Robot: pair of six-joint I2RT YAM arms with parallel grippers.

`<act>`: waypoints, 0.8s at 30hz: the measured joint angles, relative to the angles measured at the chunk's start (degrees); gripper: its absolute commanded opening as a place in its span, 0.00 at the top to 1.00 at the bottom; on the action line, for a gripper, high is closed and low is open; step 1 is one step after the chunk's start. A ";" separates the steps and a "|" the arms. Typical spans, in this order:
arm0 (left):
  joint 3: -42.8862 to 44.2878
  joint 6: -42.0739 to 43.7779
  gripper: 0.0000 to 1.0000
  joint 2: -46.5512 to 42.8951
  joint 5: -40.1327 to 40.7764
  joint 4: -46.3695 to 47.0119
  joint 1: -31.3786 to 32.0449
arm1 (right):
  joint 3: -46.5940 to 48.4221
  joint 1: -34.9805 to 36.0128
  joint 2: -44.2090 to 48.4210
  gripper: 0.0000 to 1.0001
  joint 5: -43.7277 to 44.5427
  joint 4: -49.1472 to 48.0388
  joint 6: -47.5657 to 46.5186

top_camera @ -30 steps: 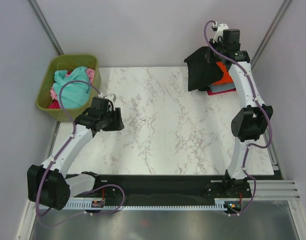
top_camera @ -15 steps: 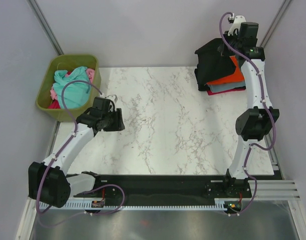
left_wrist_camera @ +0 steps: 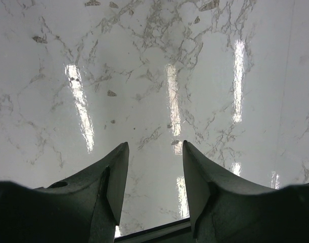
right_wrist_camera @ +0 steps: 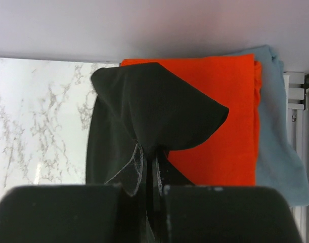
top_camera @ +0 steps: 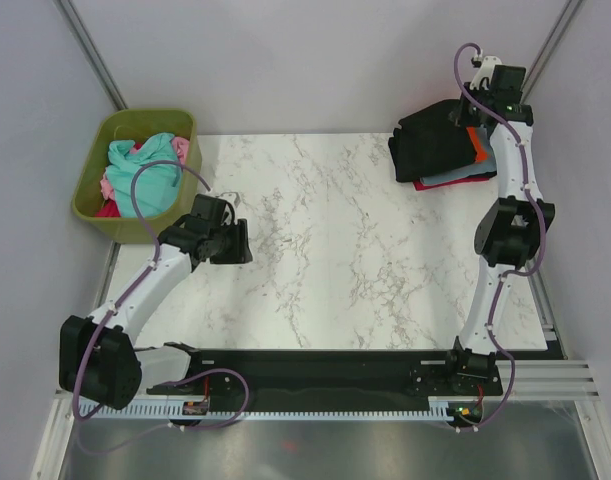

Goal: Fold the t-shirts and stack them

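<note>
- Since a second ago the right arm has swung back and to the right, and the black t-shirt (top_camera: 430, 145) it carries has come down from hanging high to sagging over the stack at the table's far right corner. The left arm has edged slightly toward the middle.
- The right gripper (right_wrist_camera: 153, 162) is pinched tight on a fold of the black t-shirt, which bunches into a peak at the fingertips and drapes away from them.
- Directly beneath lies the folded orange t-shirt (right_wrist_camera: 220, 121), with a grey-blue t-shirt (right_wrist_camera: 275, 147) showing past its right edge.
- The left gripper (left_wrist_camera: 153, 152) hovers over bare marble table (top_camera: 335, 260), jaws about halfway apart and holding nothing.
- Just behind the left arm, the olive tub (top_camera: 85, 195) holds a heap of shirts, a teal t-shirt (top_camera: 145, 170) on top.
</note>
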State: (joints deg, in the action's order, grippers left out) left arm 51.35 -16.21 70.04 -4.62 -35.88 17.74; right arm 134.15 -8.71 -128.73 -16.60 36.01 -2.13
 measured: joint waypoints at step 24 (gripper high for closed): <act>0.00 0.02 0.46 2.71 0.04 0.00 1.07 | 5.95 -5.79 -5.90 1.00 -7.69 -12.52 1.20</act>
State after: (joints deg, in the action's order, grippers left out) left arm 51.35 -16.19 72.75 -4.58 -35.88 18.81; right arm 140.09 -14.50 -134.63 -24.29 23.49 -0.93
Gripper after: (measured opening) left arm 0.540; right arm 0.032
